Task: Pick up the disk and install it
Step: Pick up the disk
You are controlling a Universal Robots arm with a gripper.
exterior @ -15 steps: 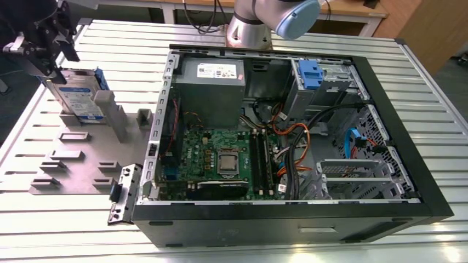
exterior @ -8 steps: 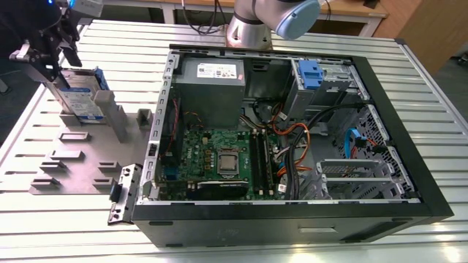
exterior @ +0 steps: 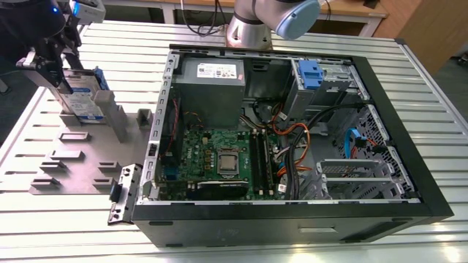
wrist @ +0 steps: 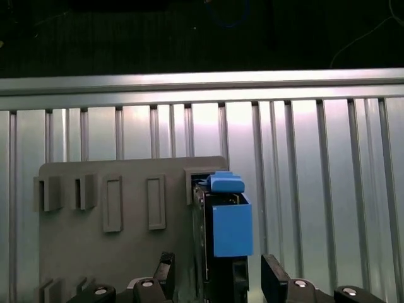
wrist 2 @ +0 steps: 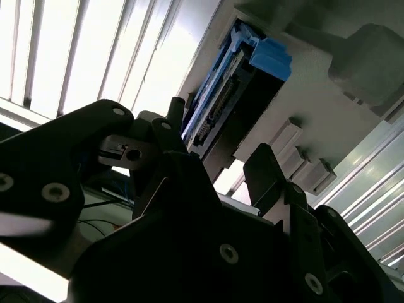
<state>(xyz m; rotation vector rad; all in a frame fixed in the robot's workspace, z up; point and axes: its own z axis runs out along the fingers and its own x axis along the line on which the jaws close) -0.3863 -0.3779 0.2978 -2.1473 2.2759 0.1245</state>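
The disk point(exterior: 83, 98) stands on edge in a slot of the grey holder plate point(exterior: 73, 164), at the exterior view's left, beside the open computer case point(exterior: 409, 164). It is silver with a white-and-blue label and a blue carrier rail point(wrist: 231, 224). My gripper point(exterior: 62, 63) hangs right over its upper end. In both wrist views the two black fingers point(wrist: 165, 270) stand on either side of the disk point(wrist 2: 222, 104) with a gap to it. The gripper point(wrist: 218, 274) is open and holds nothing.
Inside the case lie a grey power-supply box point(exterior: 212, 74), the motherboard point(exterior: 219, 159), loose cables point(exterior: 292, 142) and a drive bay with a blue tab point(exterior: 310, 74). The arm's base point(exterior: 249, 30) stands behind the case. The slatted metal table point(exterior: 66, 224) carries everything.
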